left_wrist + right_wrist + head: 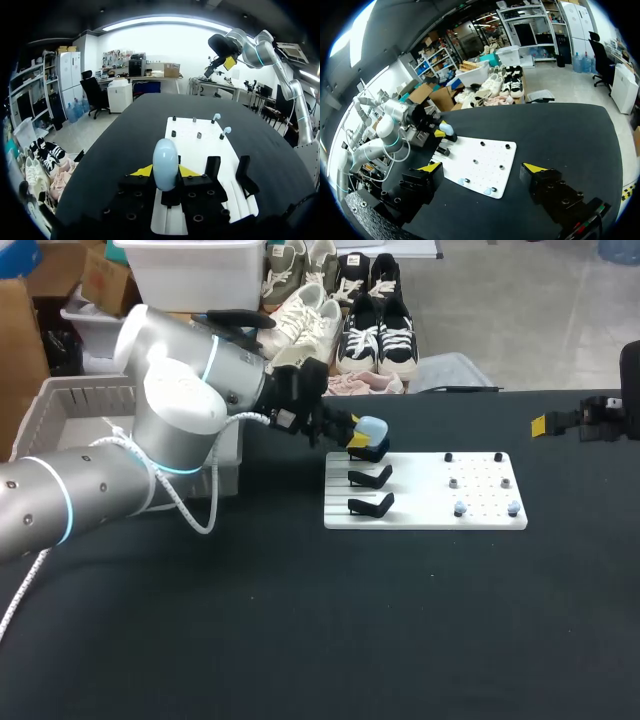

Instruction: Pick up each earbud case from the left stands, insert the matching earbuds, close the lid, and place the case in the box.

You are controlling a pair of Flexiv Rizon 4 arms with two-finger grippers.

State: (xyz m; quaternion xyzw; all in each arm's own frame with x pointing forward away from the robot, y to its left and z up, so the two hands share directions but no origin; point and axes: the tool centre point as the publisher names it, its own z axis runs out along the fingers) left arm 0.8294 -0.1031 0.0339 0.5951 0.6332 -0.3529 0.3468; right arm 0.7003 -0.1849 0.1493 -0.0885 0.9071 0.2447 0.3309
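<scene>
Board: a white board (pixel 425 490) is lying flat on the black table (pixel 300 640). Everything below is placed off this board.

Case: the light blue case (pixel 165 160) is sitting upright at the board's far left corner, on the farthest of the three black stands.

Left gripper (pixel 165 172): it's coming in over the board's left edge, with the yellow tips flanking the case on both sides. It looks like both fingers are pressing on it, so I'm calling it clamped, though the contact itself is hard to make out.

Other stands: two black stands (pixel 372 477) are sitting bare along the board's left side, nearer than the case.

Earbuds: two light blue earbuds (pixel 460 508) are standing on pegs at the board's near right corner.

Right gripper (pixel 482 167): it's hanging well off to the right of the board, with fingers spread wide and nothing between them.

Box: the pale slatted box (pixel 70 405) is sitting well to the left of the board, partly hidden behind the left arm (pixel 150 440).
</scene>
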